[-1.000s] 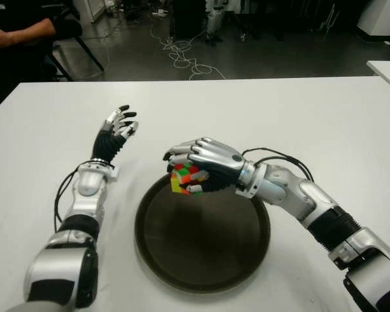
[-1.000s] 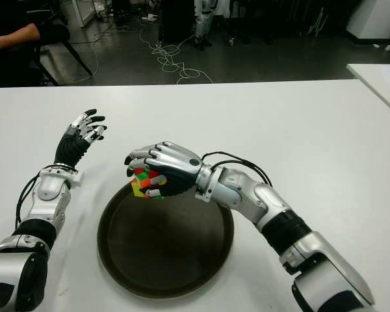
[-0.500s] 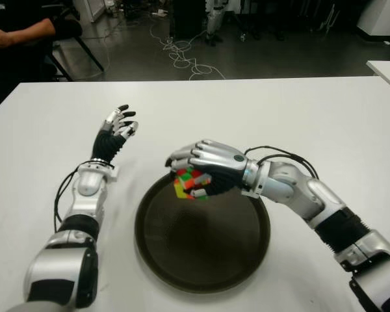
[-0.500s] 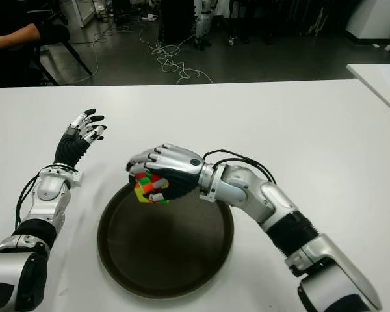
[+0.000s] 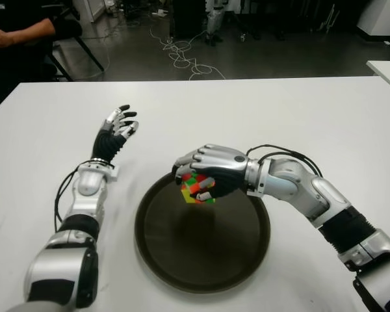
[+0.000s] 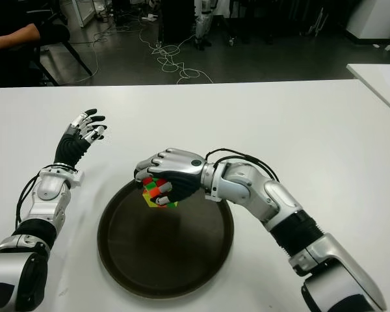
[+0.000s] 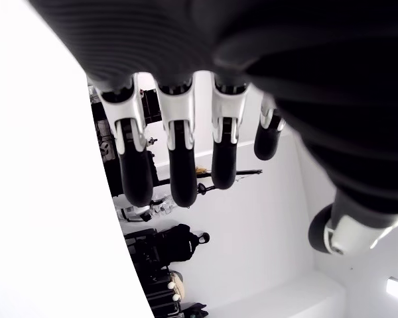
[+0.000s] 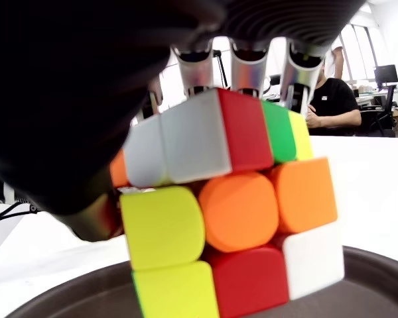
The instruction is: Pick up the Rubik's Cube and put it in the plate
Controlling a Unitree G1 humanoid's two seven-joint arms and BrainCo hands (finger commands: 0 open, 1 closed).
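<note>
White table (image 5: 312, 110) fills most of both eye views, and behind it is a dark floor with loose cables (image 5: 182, 55); at the far left a seated person's arm (image 5: 19, 29) is cut by the picture edge, so little of that person can be made out.

On the left side, the left hand (image 5: 117, 127) shows above the table surface beside the plate, to its left and farther from the robot. Its fingers are spread and hold nothing; the wrist view confirms they are slightly bent. It does not touch the table. I judge it is kept apart so that it does not block the other arm.

In the middle lies the dark round plate (image 5: 247, 260). Over its far edge the right hand (image 5: 211, 174) grips the Rubik's Cube (image 5: 197, 188) from above, fingers curled around it. The cube hangs tilted, just inside the rim, probably to lower it onto the plate floor. In the right wrist view the cube (image 8: 232, 225) is close over the plate surface (image 8: 378, 285), but whether it already touches is hidden by the cube itself. The palm covers its top face.
</note>
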